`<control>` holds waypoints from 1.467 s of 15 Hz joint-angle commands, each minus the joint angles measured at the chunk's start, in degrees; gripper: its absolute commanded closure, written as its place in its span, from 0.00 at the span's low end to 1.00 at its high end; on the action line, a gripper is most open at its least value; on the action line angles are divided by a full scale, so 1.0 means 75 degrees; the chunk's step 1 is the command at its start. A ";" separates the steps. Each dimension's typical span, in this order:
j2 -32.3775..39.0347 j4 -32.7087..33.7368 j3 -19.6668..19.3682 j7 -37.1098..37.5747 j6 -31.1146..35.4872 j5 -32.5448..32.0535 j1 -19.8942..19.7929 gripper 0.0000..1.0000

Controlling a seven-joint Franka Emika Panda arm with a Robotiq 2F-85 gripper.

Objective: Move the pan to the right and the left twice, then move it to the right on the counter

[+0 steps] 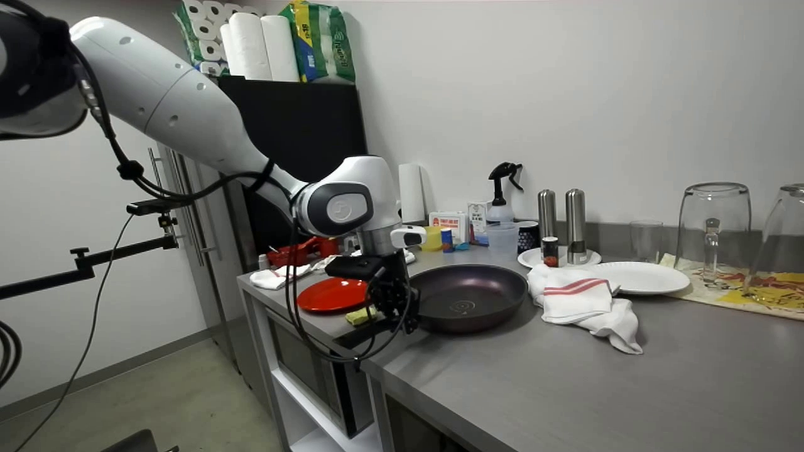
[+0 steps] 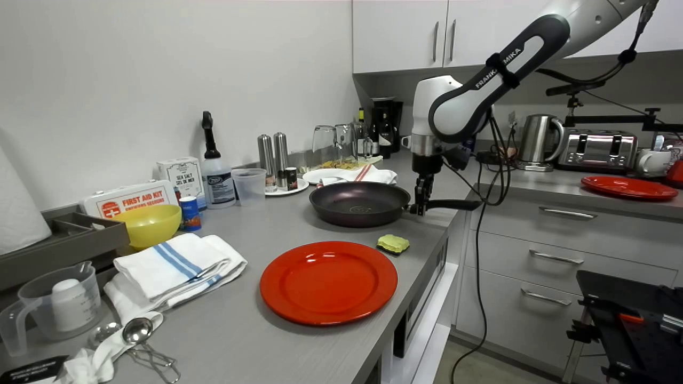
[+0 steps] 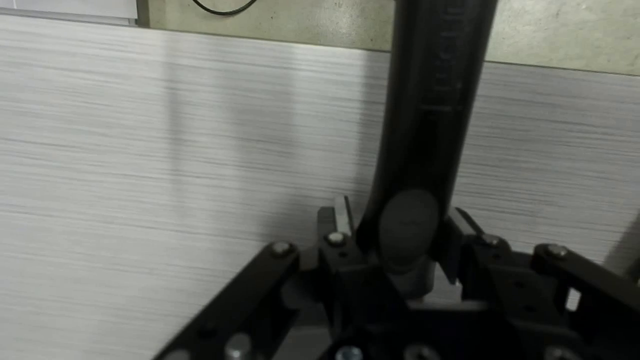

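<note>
White wall (image 1: 565, 94) ran behind the long grey counter (image 1: 628, 389) with its streaked, brushed finish, and over that counter the white jointed robot arm (image 1: 173, 103) reached down. Judging by how things lay, the side-to-side moving was the step in hand: the grip was made, and the round, shallow black frying pan (image 2: 358, 205) appeared to sit flat on the counter. One moment could not show which pass this was, or whether it was the closing move to the right. What came next, I judged, called for a level slide along the counter, base down and grip firm, so that the pan would not swivel. It looked dark and smooth inside, with a purplish sheen on its walls and a pale round mark at the centre; its long black handle (image 2: 456, 204) pointed out toward the front edge. A glossy red round plate (image 2: 328, 282) lay near on one side, and a crumpled white cloth with red stripes (image 1: 581, 301) just beside the rim on the opposite side, likely to be pushed if the slide ran that way. Black and two-fingered, the gripper (image 3: 404, 220) was narrowed around the handle near the pan's wall, its pads close against both sides. Smallest, a yellow-green sponge (image 2: 393, 243) lay between plate and pan.
</note>
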 commanded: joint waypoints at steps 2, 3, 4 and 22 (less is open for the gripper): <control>-0.1239 -0.0638 0.0121 -0.0649 -0.0028 0.0475 -0.0261 0.84; -0.1517 -0.0692 0.0130 -0.0809 -0.0066 0.0657 -0.0310 0.84; -0.1745 -0.0730 0.0117 -0.0960 -0.0064 0.0827 -0.0337 0.84; -0.3175 -0.1089 -0.0533 -0.1295 -0.0279 0.1774 -0.0292 0.84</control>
